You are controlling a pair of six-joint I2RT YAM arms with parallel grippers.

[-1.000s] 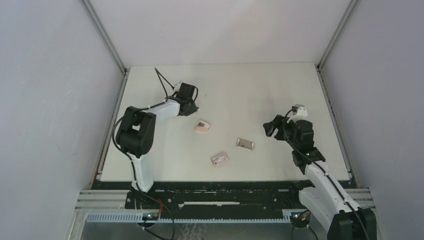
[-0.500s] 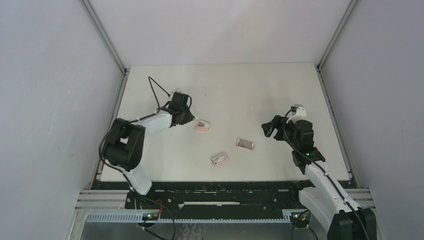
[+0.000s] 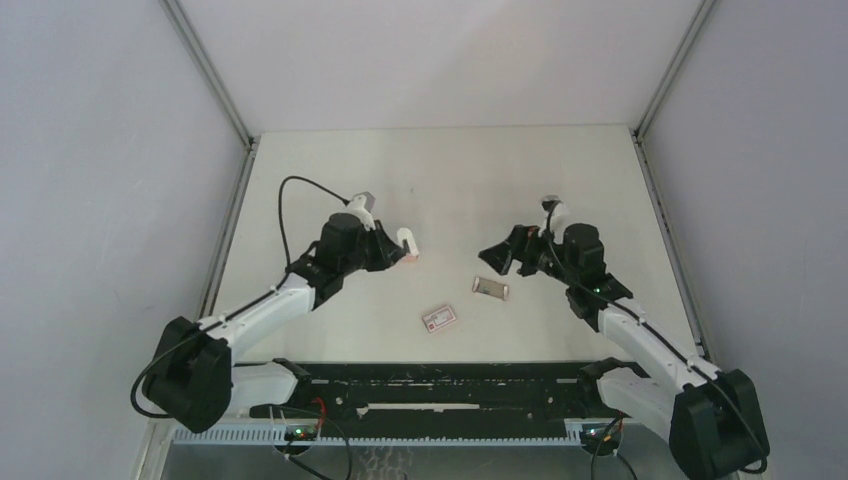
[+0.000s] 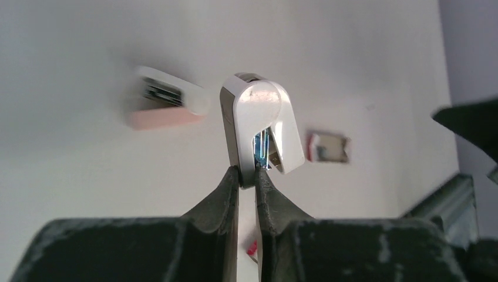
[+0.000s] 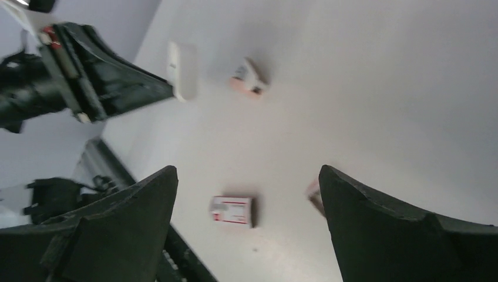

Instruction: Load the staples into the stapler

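**Change.** We are logging both arms moving above the table [image 3: 500, 180] over the last second. The left arm is lifting its load just beside the pink piece [image 4: 167, 108]. The right arm is closing in from the right. The staples [image 3: 490, 288], the box [image 3: 438, 318] and the pink piece are lying where they lay. We are reading this as positioning done and the pick of the staples about to start; nothing is loaded yet.

**Item: left gripper [image 4: 247, 176].** Its fingers are pressing together on the lower edge of a white shell [image 4: 261, 117]. The shell is rounded on top, with metal glinting inside its opening, and it appears to be hanging clear of the table. We are taking shell and pink piece together for the stapler. We cannot tell whether they are two parts of it or separate things.

**Item: right gripper [image 5: 246, 173].** Its jaws are standing wide apart with nothing between them. It is hovering near the staples without touching them.

**Item: staples.** This flat grey-tan block is lying loose on the table between the two grippers. One right finger is partly hiding it in the right wrist view.

**Item: box.** It is white with a red label, lying nearer the arm bases and apart from the staples.
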